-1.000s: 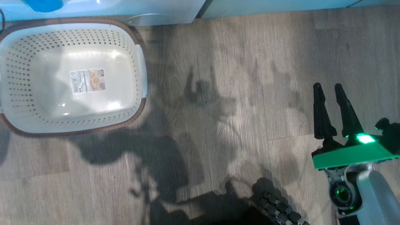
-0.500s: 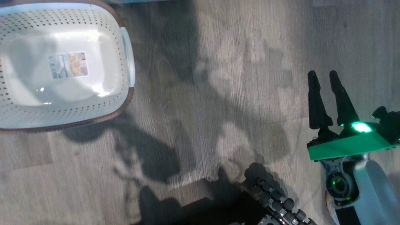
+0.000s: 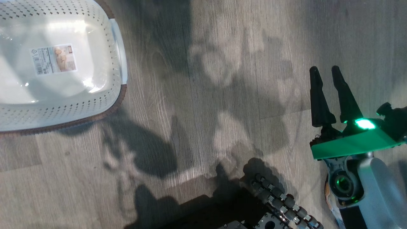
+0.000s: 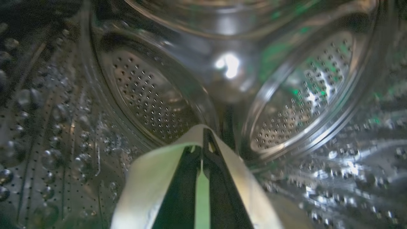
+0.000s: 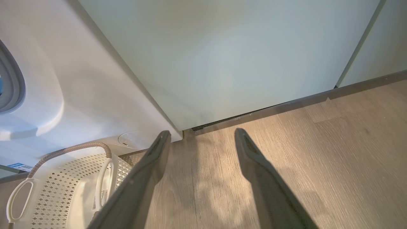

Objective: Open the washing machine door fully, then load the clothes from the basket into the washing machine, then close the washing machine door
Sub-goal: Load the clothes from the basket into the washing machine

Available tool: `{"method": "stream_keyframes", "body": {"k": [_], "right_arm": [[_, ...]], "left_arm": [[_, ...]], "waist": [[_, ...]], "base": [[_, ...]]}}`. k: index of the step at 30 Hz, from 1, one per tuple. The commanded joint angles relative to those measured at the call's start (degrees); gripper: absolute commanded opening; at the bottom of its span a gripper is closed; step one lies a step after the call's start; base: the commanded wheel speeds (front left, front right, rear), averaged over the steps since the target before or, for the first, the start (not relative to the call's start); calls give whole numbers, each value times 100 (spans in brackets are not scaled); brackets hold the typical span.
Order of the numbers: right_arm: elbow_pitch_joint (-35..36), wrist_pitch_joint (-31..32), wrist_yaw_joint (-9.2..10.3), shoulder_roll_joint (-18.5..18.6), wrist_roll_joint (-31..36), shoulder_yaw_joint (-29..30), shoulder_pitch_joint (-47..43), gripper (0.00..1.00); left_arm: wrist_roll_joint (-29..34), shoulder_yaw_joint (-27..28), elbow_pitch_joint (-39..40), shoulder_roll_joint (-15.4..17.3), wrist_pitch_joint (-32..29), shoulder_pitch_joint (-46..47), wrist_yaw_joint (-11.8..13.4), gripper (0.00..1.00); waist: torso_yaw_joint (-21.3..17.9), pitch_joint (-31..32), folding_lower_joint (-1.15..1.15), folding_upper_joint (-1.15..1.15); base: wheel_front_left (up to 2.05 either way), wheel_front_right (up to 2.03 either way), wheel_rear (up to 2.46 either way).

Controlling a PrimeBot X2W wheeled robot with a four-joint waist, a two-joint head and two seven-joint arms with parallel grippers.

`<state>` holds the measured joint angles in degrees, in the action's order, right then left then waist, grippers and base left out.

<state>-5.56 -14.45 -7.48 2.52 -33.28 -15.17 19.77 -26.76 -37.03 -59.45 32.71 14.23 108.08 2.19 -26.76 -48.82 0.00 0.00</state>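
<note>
In the left wrist view my left gripper (image 4: 203, 136) is deep inside the washing machine's steel drum (image 4: 149, 98), shut on a pale yellow garment (image 4: 143, 178) of the clothes that drapes around both fingers. The cream basket (image 3: 63, 105) lies at the head view's upper left, with only a label on its floor. My right gripper (image 3: 323, 68) hovers open over the floor at the right, holding nothing. The right wrist view shows that gripper (image 5: 203, 132) facing the washing machine's white front (image 5: 47, 95), its grey gasket (image 5: 9, 82) and the basket (image 5: 63, 184). The washing machine door is out of view.
A flat pale green cabinet door (image 5: 222, 63) stands right of the washer, down to the wooden floor (image 3: 206, 95). My dark base with its roller wheel (image 3: 279, 203) shows at the head view's bottom. Arm shadows fall across the floor.
The head camera has shifted: the basket has slid up and left in the picture and the washer's base has left it. The right gripper stays open in about the same pose.
</note>
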Motion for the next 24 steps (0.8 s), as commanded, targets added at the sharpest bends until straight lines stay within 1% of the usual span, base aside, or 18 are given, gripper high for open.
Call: {"method": "stream_keyframes", "body": {"k": [1,5,7,12,13,15,20,23,24], "right_arm": [[138,-55,-1,36,-40,-85,-96,100],[139,-55,-1,36,-53,-91,-87,100],[143,-55,-1,36,-65,-102,-72,100],[130,-55,-1,36,-66,-121,-50,100],[125,-55,-1,36,-62,-121,-50,100],[113,-55,-1,36,-51,-118,-61,100],[99,-55,-1,36,-31,-121,-69,100],[91,-55,-1,36,-16,-109,-72,100],[87,-55,-1,36,-9,-104,-74,100]], "left_arm": [[33,112,175,86,37,291,60,0],[31,311,450,36,71,367,269,0],[66,458,743,71,73,325,381,0],[182,813,1378,144,75,59,554,0],[176,878,1417,140,75,-4,563,0],[206,901,1321,126,75,-161,493,0],[171,773,747,44,-16,-339,264,0],[195,641,457,-7,-172,-321,89,40],[192,602,366,-31,-240,-319,20,47]], "waist": [[-1,-8,0,0],[-1,-50,0,0],[-10,-78,0,0],[-9,-110,0,0],[-3,-108,0,0],[11,-95,0,0],[26,-73,0,0],[42,-60,0,0],[50,-52,0,0]], "base": [[0,0,0],[0,0,0],[0,0,0],[0,0,0],[0,0,0],[0,0,0],[0,0,0],[0,0,0],[0,0,0]]}}
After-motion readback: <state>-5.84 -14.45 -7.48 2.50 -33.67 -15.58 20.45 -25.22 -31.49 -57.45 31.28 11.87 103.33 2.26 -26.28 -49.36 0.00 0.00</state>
